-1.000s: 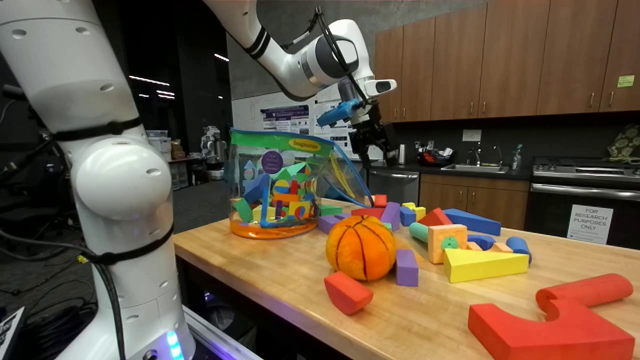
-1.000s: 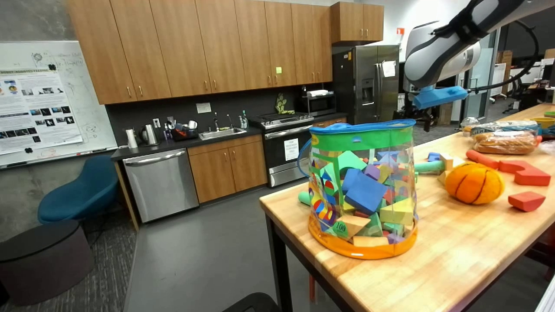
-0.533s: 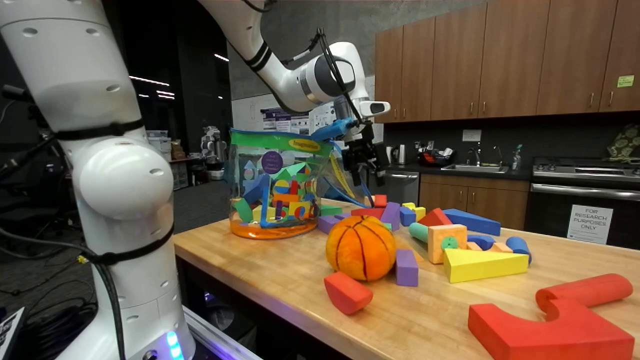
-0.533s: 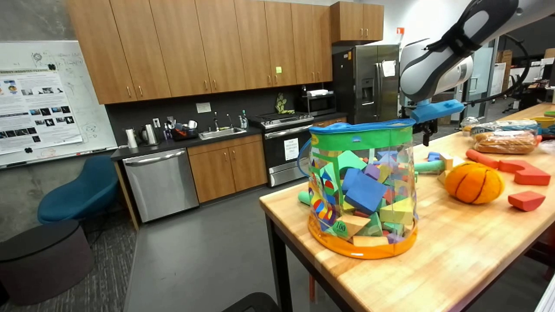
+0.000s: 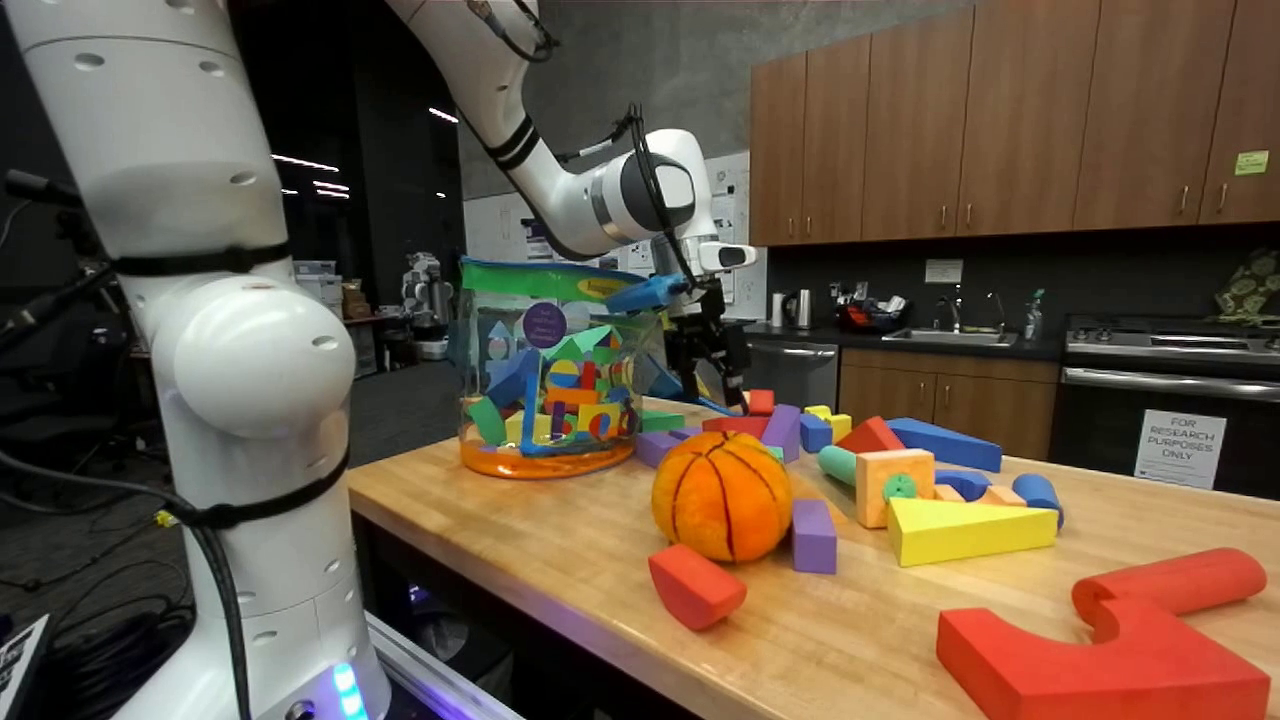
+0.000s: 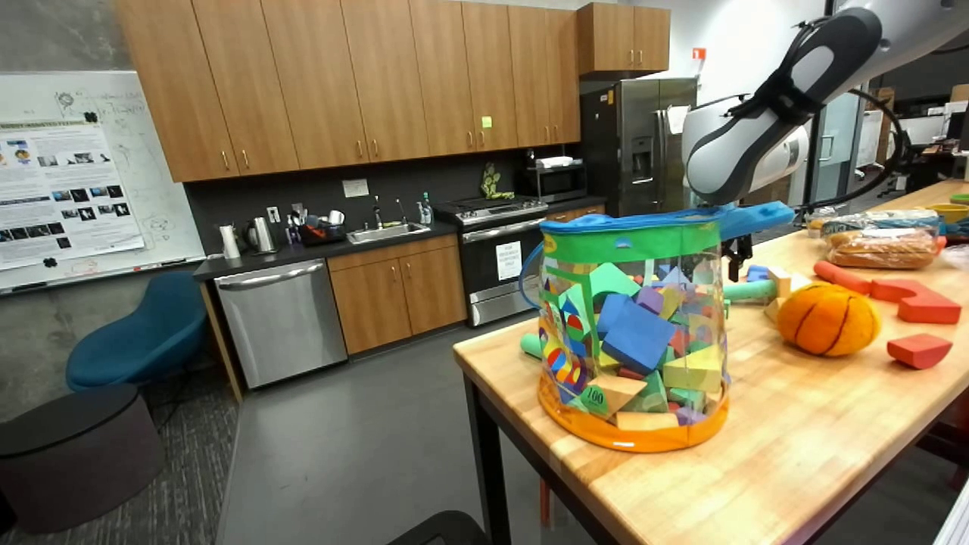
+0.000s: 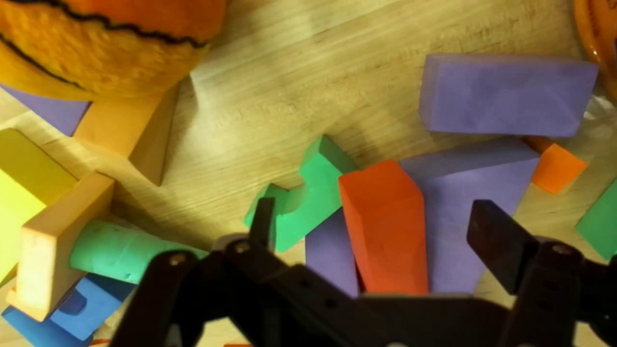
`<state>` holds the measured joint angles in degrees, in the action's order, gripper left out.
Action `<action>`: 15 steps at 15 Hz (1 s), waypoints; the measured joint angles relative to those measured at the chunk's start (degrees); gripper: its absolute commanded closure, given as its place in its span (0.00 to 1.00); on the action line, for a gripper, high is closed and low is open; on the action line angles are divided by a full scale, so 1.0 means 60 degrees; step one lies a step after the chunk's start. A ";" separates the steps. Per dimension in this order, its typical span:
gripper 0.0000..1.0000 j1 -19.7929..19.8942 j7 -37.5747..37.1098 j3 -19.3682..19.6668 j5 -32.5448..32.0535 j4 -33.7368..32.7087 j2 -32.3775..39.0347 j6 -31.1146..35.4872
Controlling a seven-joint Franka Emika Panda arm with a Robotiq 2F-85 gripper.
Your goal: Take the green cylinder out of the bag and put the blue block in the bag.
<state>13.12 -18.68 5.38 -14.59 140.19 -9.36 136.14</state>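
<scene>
one wooden surface (image 6: 795, 439) bears the upright clear bag (image 6: 587, 247), mixed blocks (image 6: 690, 369) inside; the hand (image 7: 378, 231), spread wide, gripping nothing, hangs over loose blocks (image 7: 390, 236); a blue block (image 6: 640, 337) lies in the bag, a green cylinder (image 7: 123, 250) outside it.

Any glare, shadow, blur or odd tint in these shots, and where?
Wrist view: soft shadow beside the peach block; gripper dark and partly blurred. In an exterior view, white glint on the base of the bag; in an exterior view, purple tint along the near edge of the table.
</scene>
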 measured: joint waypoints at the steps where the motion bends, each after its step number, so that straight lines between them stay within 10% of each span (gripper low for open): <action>1: 0.00 -0.0010 -0.0273 -0.0006 -0.0013 0.0033 0.0078 0.0194; 15: 0.00 -0.0004 -0.3213 -0.0051 -0.1539 -0.0011 0.0548 0.1479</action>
<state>13.10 -37.96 5.07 -23.82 140.12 -6.08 145.01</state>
